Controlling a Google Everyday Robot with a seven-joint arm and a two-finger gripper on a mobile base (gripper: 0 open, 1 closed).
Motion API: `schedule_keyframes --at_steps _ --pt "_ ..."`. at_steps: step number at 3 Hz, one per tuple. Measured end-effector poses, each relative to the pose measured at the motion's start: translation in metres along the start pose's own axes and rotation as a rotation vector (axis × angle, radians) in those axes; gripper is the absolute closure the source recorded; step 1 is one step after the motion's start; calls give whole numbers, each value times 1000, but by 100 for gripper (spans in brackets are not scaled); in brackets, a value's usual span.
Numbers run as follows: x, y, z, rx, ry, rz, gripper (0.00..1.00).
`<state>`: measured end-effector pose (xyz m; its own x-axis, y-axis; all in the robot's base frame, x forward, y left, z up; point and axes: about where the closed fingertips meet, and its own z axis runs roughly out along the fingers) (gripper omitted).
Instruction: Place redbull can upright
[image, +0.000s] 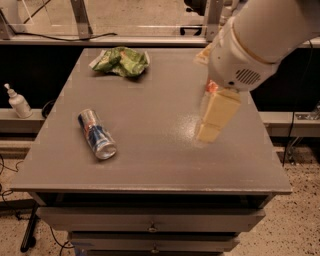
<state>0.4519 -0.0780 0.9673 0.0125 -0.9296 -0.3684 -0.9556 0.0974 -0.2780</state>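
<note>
Redbull can (96, 134) lies flat; end effector (207, 133), open, hovers masking orange can (212, 88).

The redbull can (96, 134) lies on its side in the left part of the grey table (150, 165). The gripper (210, 128) hangs right of centre, well apart from it. A green bag (121, 61) lies upper left.

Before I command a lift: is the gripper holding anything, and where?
Nothing is held. The gripper hangs over the table at right; the redbull can lies on its side at left, untouched.
</note>
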Motion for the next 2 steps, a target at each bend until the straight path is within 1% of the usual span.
schedule_keyframes --at_steps 1,2 --pt "-69 -1 14 -6 -124 -78 0" --pt "-69 -1 14 -6 -124 -78 0"
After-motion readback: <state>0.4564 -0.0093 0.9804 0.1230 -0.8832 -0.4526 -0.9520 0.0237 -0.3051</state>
